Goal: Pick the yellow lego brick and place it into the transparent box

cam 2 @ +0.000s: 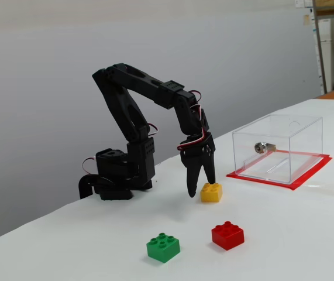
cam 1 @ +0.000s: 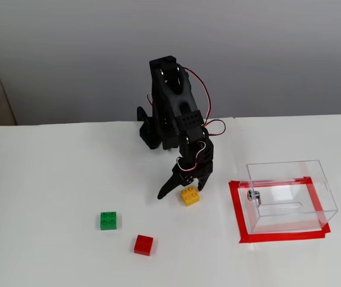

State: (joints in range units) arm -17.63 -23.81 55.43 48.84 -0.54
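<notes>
The yellow lego brick sits on the white table, left of the transparent box. It also shows in the other fixed view, with the box to its right. My gripper is open and lowered to the table, pointing down. The brick lies between the spread fingers, close to the right one in this view. I cannot tell whether a finger touches it. In the other fixed view the gripper stands just left of and behind the brick. The box is empty, with a metal fitting on its left wall.
A green brick and a red brick lie at the front left, apart from the gripper. Red tape frames the box's footprint. The arm's base stands at the back of the table.
</notes>
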